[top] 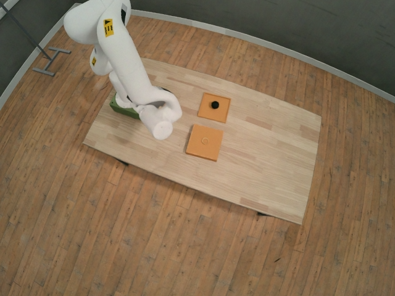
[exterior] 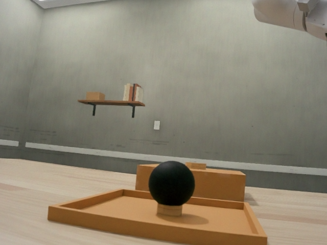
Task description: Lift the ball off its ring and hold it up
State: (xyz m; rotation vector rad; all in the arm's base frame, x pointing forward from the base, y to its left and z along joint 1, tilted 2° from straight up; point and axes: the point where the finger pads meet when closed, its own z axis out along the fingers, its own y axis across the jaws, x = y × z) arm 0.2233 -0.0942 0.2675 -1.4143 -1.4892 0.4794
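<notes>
1. Nothing actually readable here, as far as anyone could tell.
2. The white arm (top: 127, 60) carries a yellow sticker (top: 108, 27) on its upper link, with a black triangle symbol and some dark marks under it, too small to make out as words.
3. A second, smaller yellow sticker (top: 93, 61) sits lower on the arm, near the left side, also too tiny to read.
4. On the far wall shelf (exterior: 111, 102), the books (exterior: 133, 92) show no legible spine text.
</notes>
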